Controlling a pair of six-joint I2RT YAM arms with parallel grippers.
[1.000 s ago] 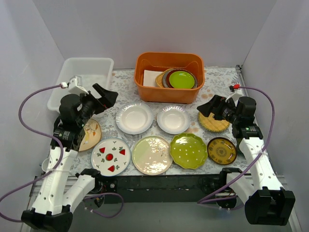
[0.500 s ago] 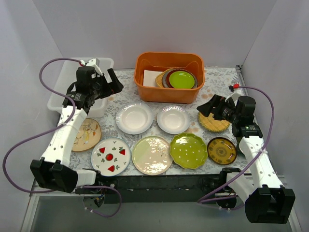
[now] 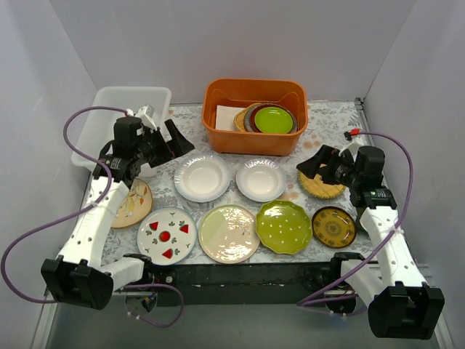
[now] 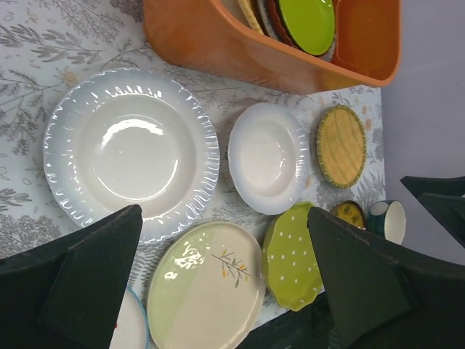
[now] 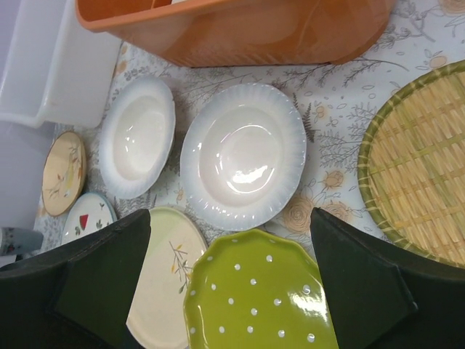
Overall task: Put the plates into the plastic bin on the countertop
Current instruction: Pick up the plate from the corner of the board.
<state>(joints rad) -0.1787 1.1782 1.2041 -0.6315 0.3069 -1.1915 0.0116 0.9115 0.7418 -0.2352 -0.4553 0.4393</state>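
Note:
Several plates lie on the fern-printed countertop [image 3: 185,120]: a large white plate [image 3: 203,177], a small white plate [image 3: 261,179], a yellow woven plate [image 3: 323,187], a dark brown-gold plate [image 3: 333,226], a green dotted plate [image 3: 284,227], a cream plate [image 3: 229,233], a red-fruit plate [image 3: 167,235] and a peach plate [image 3: 135,203]. The plastic bin [image 3: 123,109] stands at the back left. My left gripper [image 3: 174,144] hangs open in the air between the bin and the large white plate [image 4: 131,153], holding nothing. My right gripper [image 3: 314,163] hovers open above the woven plate [image 5: 421,189], also with nothing in it.
An orange tub [image 3: 256,138] at the back centre holds a lime-green plate [image 3: 274,118], maroon-rimmed plates and a white sheet. Grey walls close in both sides and the back. A black bar runs along the near edge of the table.
My left arm swung up from over the peach plate towards the bin, then came slightly right and down towards the large white plate. The right arm barely moved.

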